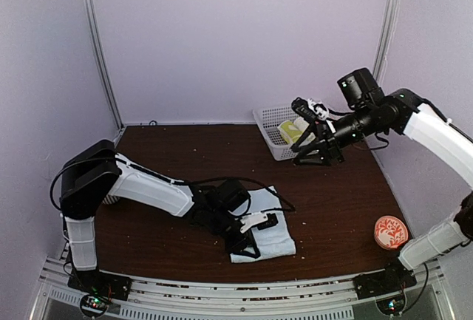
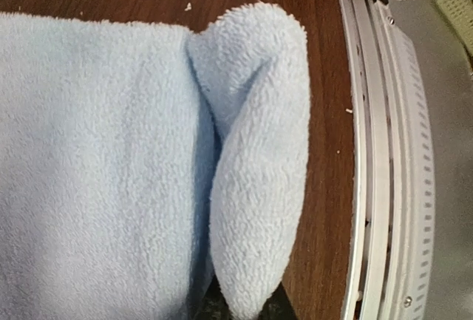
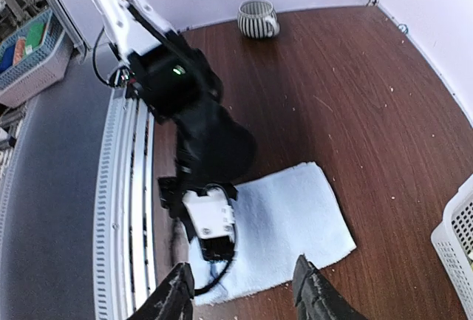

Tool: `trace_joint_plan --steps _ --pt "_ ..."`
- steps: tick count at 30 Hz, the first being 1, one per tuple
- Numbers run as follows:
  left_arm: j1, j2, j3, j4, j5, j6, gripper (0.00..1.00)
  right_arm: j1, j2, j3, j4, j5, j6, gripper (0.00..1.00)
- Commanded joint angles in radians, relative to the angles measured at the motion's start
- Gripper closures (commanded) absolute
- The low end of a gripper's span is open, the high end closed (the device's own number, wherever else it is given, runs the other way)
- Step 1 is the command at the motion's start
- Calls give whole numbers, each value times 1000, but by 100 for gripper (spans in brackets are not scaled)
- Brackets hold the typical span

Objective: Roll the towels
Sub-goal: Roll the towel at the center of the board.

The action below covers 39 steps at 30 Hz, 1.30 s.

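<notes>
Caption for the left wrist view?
Left gripper pinches an edge of the pale blue towel into a raised fold beside the metal rail.

I count two towels: the pale blue towel point(image 1: 275, 237) at lower middle and the yellow-green towel point(image 1: 288, 132) higher up, right of centre. There is one white basket point(image 1: 267, 122), one striped cup point(image 3: 259, 18) and one red patterned bowl point(image 1: 390, 231) at lower right. Two robot arms complete it, the left arm point(image 1: 151, 187) and the right arm point(image 1: 436, 131).

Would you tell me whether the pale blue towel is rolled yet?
Not yet: the pale blue towel lies mostly flat, one edge pinched into a fold by the left claw.
</notes>
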Motion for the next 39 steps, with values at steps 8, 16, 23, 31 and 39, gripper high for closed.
trace_joint_plan --steps 8,16,23,31,39 --pt "106 257 114 -69 372 -166 92 311 -169 -298 68 162 -98 50" --pt "125 294 130 -89 388 -192 92 512 -100 -510 237 520 -156 52" --pt "125 300 130 -108 379 -210 89 550 -6 -649 474 718 -147 44" --pt "125 305 150 -128 395 -195 89 566 92 -709 606 754 -183 51" --pt "129 225 137 -170 308 -125 70 559 204 -698 551 720 -228 80"
